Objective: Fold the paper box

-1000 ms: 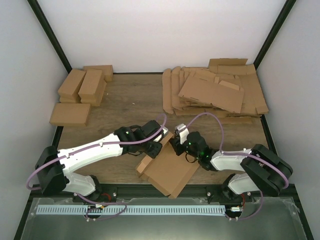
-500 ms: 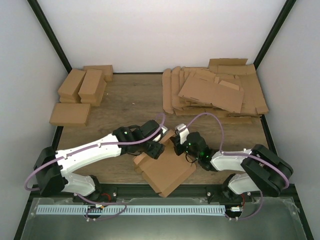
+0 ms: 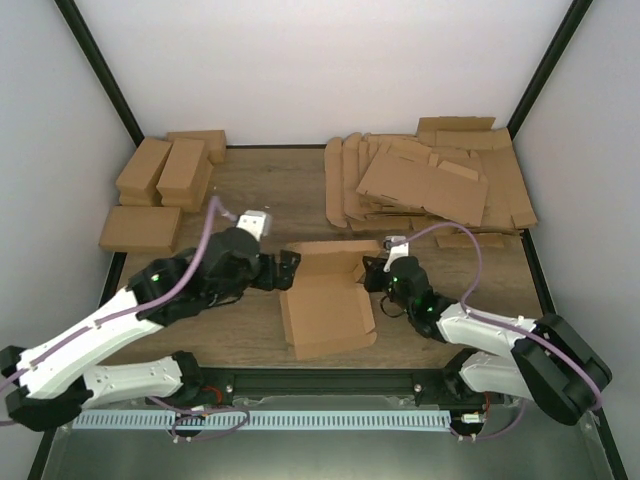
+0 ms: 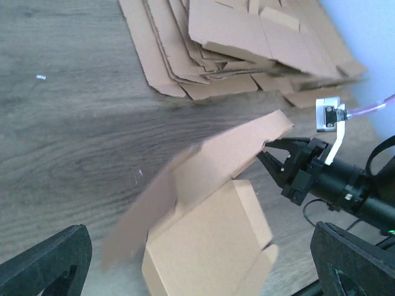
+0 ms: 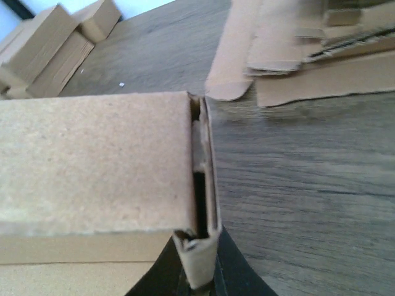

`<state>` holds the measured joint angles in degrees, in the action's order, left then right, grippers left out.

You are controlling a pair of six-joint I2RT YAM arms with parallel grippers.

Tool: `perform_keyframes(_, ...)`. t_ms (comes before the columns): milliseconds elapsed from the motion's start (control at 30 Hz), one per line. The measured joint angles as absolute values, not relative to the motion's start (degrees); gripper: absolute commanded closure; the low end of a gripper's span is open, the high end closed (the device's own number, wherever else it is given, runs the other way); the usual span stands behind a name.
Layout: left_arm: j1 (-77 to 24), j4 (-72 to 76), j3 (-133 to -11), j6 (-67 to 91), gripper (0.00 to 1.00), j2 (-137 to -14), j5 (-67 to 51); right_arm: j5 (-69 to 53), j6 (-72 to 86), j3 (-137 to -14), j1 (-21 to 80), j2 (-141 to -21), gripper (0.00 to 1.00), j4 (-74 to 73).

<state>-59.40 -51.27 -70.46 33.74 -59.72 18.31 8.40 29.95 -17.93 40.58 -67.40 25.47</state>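
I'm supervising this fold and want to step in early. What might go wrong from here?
The right end effector pinches only a thin side wall at one corner of the paper box; it may slip or crumple it. The left end effector is open, holding nothing, so the raised lid flap may drop back unsupported.

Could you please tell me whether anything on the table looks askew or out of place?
The flat cardboard sheets at the far right lie fanned out, the top one crooked. The paper box sits skewed near the front edge, lid half raised, its side wall pinched by the right gripper.
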Motion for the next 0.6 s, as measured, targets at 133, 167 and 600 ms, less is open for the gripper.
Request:
perform_keyframes(133, -59.4, -51.9, -67.2, 42.1, 0.08, -52.1, 18.2, 7.9, 38.7, -17.9, 37.5, -66.9, 0.99, 24.5)
perform_keyframes(167, -59.4, -51.7, -65.4, 43.9, 0.1, -49.9, 17.6, 7.7, 40.2, -18.0, 37.2, -67.0, 0.99, 24.3)
perform_keyframes(600, -59.4, -46.0, -46.6, 51.6, 0.54, -50.0, 12.7, 4.2, 50.8, -20.2, 36.6, -68.8, 0.99, 25.8)
